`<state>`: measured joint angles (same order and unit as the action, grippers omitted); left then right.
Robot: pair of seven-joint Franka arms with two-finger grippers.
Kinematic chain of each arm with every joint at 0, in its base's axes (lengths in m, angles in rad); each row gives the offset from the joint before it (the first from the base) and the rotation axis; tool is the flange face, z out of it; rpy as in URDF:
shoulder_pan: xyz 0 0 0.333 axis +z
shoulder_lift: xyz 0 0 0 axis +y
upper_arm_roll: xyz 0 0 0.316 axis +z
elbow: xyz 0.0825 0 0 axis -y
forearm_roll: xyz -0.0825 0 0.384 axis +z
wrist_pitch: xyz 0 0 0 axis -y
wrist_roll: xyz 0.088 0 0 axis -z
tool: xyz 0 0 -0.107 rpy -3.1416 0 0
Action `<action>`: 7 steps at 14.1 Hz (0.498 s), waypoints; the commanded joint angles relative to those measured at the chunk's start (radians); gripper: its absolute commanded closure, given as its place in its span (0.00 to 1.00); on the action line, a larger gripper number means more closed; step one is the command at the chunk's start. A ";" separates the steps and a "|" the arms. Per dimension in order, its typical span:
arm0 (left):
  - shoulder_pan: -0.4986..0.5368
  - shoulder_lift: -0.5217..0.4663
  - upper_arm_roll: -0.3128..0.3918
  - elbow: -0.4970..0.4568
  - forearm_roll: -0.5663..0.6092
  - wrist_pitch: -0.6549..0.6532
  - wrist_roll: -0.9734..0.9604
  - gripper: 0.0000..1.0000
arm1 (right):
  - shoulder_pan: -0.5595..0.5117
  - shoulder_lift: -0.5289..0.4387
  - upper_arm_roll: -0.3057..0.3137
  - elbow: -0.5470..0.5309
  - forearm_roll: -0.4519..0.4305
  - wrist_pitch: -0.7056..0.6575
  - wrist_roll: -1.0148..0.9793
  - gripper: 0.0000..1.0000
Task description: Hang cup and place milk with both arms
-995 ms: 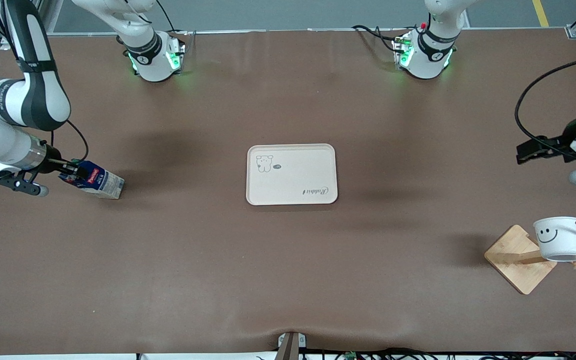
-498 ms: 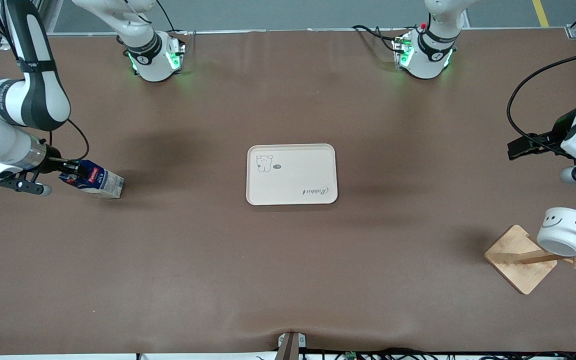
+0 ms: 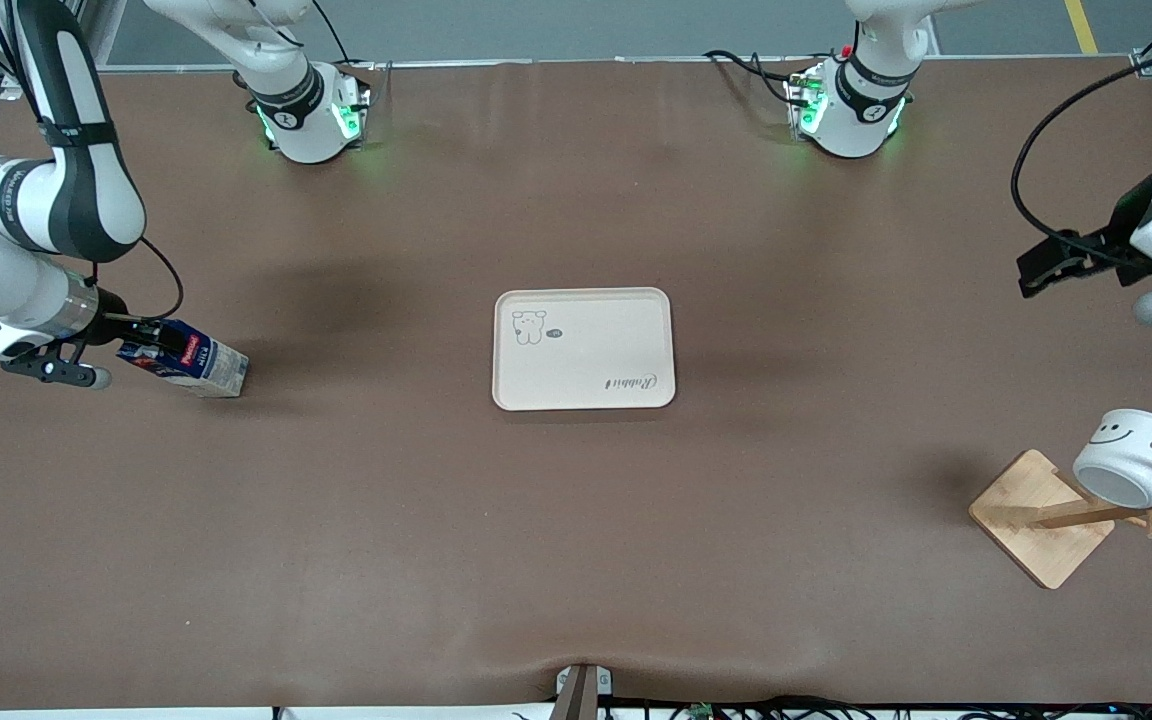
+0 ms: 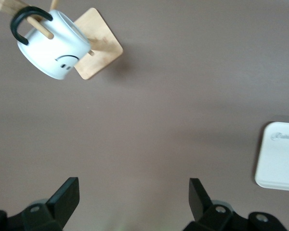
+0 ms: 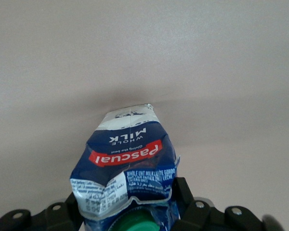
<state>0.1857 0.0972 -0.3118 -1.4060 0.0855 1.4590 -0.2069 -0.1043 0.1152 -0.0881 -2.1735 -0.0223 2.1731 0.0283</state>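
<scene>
Brown table [image 3: 576, 550]: milk [image 3: 198, 363] is pinched by right claw [image 3: 141, 345], tilted for carrying; left claw [image 3: 1046, 268], wide, is rising beside the hung cup [image 3: 1131, 468].

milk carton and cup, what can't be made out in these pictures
- Milk: front view, the right gripper covers its cap end; whether it is gripped cannot be told.
- Milk cap: right wrist view, cut off by the picture's edge.
- Cup on the rack: left wrist view, its smiley is mostly turned away.
- Left gripper: open over bare table.
</scene>
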 commanded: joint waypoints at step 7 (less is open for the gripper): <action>-0.225 -0.113 0.259 -0.119 -0.107 -0.006 0.014 0.00 | -0.029 0.010 0.021 0.237 -0.008 -0.284 -0.135 0.00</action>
<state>0.0051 0.0302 -0.1152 -1.4796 0.0210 1.4496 -0.2064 -0.1053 0.1141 -0.0873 -2.0548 -0.0223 2.0347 -0.0351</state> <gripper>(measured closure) 0.000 0.000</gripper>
